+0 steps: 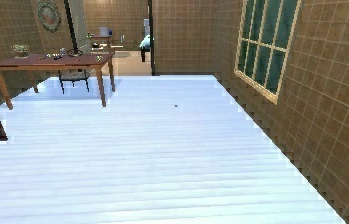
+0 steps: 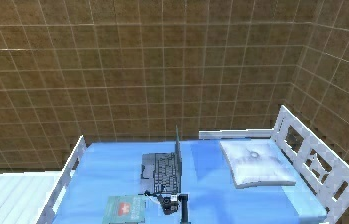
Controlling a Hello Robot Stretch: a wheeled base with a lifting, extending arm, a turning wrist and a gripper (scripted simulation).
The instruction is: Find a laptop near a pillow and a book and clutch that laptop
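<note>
- A bed (image 2: 217,195) with a blue sheet and a white frame is seen in the arm side view, against a brown tiled wall (image 2: 132,70)
- The laptop (image 2: 164,168) is found on the sheet near the middle of the bed, with its lid raised
- A white pillow (image 2: 257,163) is laid to the laptop's right, near the slatted headboard (image 2: 304,150)
- A greenish book (image 2: 124,207) with a red mark lies flat on the sheet, below and left of the laptop
- The gripper (image 2: 168,203) is seen at the view's bottom edge, just below the laptop's keyboard and just right of the book
- How wide its fingers are set cannot be told
- With the laptop lying on the bed right behind it, whether anything is held cannot be told either
- In the forward view a pale plank floor (image 1: 172,150) is shown, with 1 wooden table (image 1: 52,63) and a chair (image 1: 74,78) at the far left
- A large window (image 1: 267,45) is set in the right wall, and a doorway (image 1: 117,40) is seen at the far end
</note>
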